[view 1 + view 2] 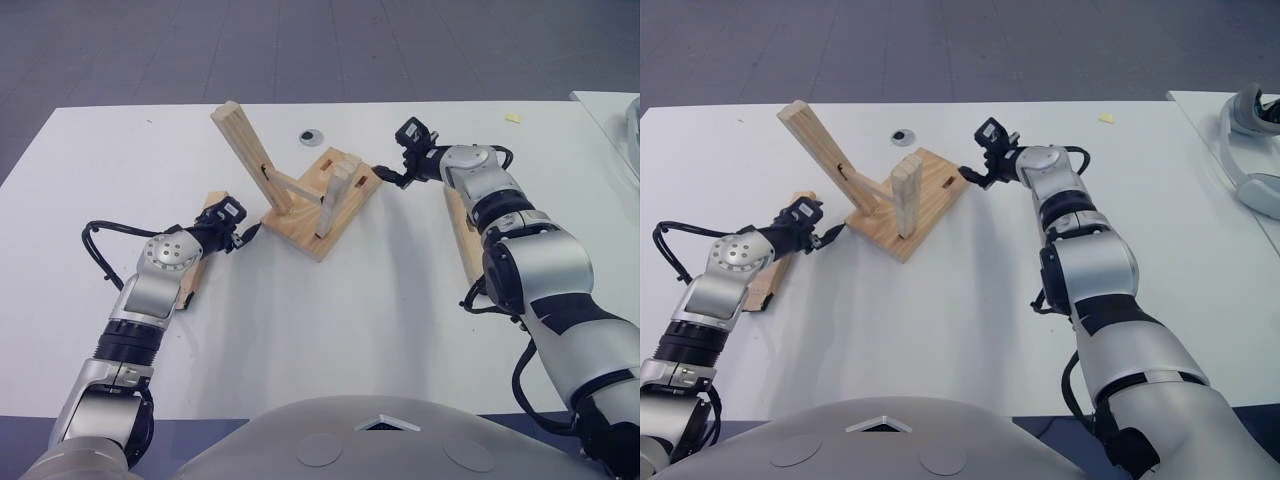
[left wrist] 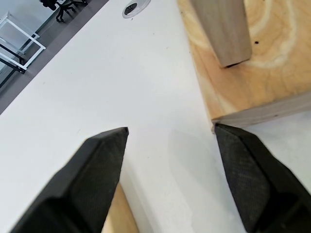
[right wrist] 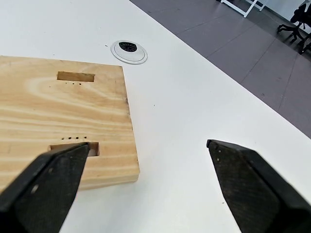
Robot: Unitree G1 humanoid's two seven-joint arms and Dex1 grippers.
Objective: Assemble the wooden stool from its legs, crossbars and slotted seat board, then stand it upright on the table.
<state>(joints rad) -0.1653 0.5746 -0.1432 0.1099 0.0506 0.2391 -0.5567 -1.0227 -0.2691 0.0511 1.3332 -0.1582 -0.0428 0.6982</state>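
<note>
Left tool (image 2: 170, 130): jaws wide, straddling the near-left corner of the seat board (image 1: 300, 228), holding nothing.
Right tool (image 3: 148, 144): jaws wide at the board's far-right corner, one finger overlapping the edge, an empty slot (image 3: 76, 76) nearby.
Seat board: flat on the desk (image 1: 350, 330), mid-scene.
Legs: tall leg (image 1: 245, 145) leans far-left; short leg (image 1: 335, 200) stands nearly upright; a crossbar (image 1: 295, 187) links them.
Spare parts: left wooden piece (image 1: 765, 283) under the left arm, right wooden piece (image 1: 463, 240) under the right forearm.
Risk: the leaning leg looks poorly seated; a push at either corner could spin the board and tip it out or jam the crossbar.
</note>
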